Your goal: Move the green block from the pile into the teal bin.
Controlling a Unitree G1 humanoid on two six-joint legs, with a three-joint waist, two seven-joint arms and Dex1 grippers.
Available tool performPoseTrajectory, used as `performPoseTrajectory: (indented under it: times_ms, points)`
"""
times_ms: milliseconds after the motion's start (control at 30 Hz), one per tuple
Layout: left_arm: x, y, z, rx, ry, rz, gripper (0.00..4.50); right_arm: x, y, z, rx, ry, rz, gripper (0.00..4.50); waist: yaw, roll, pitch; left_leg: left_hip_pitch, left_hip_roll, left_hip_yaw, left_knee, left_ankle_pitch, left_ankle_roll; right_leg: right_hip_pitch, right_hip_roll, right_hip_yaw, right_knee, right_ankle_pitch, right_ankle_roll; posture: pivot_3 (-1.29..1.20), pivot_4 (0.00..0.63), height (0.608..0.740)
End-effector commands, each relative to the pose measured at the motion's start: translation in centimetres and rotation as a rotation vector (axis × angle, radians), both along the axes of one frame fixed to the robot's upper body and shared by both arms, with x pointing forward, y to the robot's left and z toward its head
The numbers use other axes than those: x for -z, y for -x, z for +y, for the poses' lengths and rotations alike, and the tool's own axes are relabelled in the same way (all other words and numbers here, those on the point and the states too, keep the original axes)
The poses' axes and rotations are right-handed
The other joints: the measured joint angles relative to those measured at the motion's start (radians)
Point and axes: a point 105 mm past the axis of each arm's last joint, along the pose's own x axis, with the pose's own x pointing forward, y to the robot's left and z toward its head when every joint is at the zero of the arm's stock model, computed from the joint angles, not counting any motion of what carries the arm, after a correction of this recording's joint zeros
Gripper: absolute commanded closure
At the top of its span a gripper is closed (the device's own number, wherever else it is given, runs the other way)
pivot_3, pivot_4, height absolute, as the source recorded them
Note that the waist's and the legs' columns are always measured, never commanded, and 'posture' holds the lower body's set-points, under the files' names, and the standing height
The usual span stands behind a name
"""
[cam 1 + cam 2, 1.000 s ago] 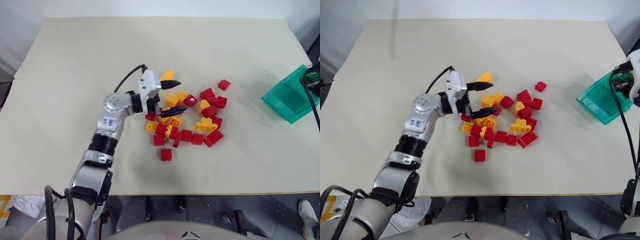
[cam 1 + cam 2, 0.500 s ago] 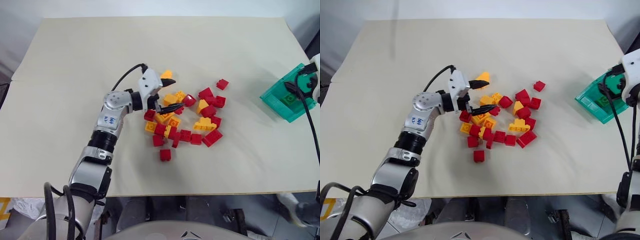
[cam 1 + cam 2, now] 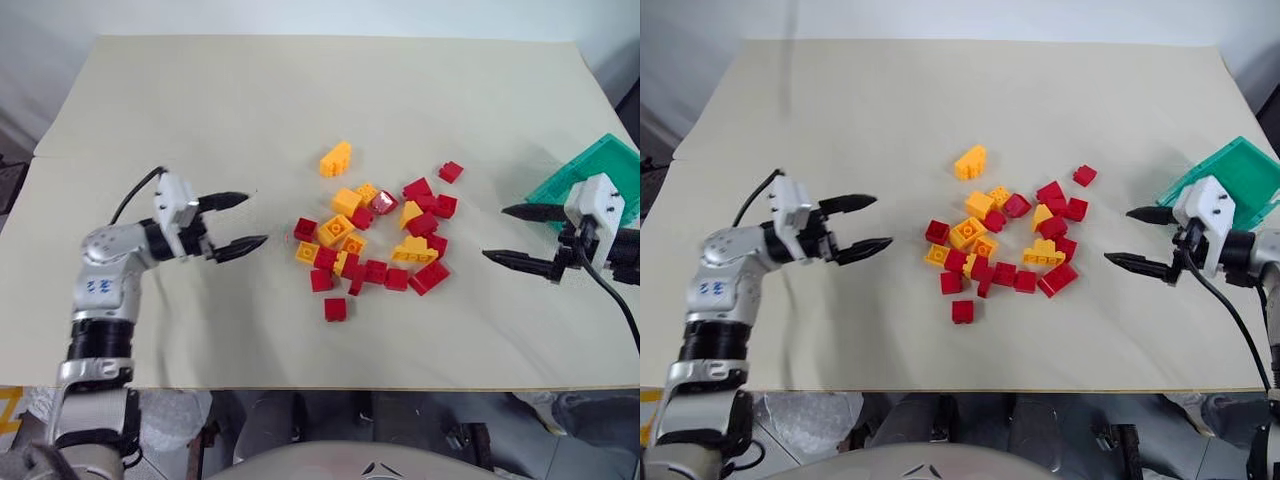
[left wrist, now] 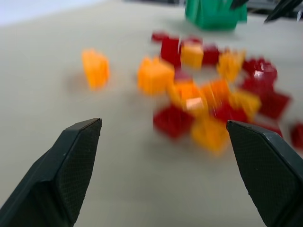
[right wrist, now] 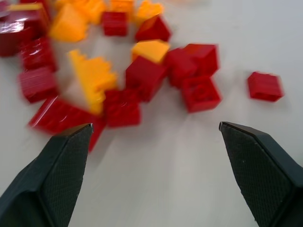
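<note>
Setting: one pale beige table (image 3: pixel 300 90), evenly lit.
You see its surface in two abutting sheets, a seam at the left edge; grey-white wall (image 3: pixel 40 40) behind, dark floor (image 3: pixel 420 430) below the near edge.

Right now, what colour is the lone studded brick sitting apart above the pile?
Yellow-orange brick, clearest in the right eye view.

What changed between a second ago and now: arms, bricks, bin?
The left hand pulled out of the pile toward the robot's left and now hangs open over bare table. The right hand came away from the teal bin toward the pile, open and empty. A green block seen in the bin half a second ago can't be made out now. The pile and bin stayed in place.
</note>
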Motion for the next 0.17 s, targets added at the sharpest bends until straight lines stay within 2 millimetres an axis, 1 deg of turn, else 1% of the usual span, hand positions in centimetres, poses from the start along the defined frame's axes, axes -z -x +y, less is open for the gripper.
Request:
performPoseTrajectory:
  times_ms: [33, 167]
  points:
    - [-1.23, 1.1, 1.4, -0.027, 0.039, -0.048, 0.0, -0.5, 0.41, -0.83, -0.025, 0.013, -0.032, 0.03, 0.001, 0.001, 0.001, 0.0, 0.0, 0.0, 0.0, 0.0, 0.0, 0.0, 0.0, 0.0, 0.0, 0.0, 0.0, 0.0, 0.15, 0.74]
    - [-1.46, 1.66, 2.27, -0.066, 0.03, -0.07, 0.0, -0.08, 0.22, -1.07, -0.005, 0.012, -0.051, 0.03, 0.003, 0.001, 0.001, 0.0, 0.0, -0.001, 0.001, 0.0, 0.0, 0.0, -0.002, 0.0, 0.001, 0.0, -0.001, 0.0, 0.15, 0.74]
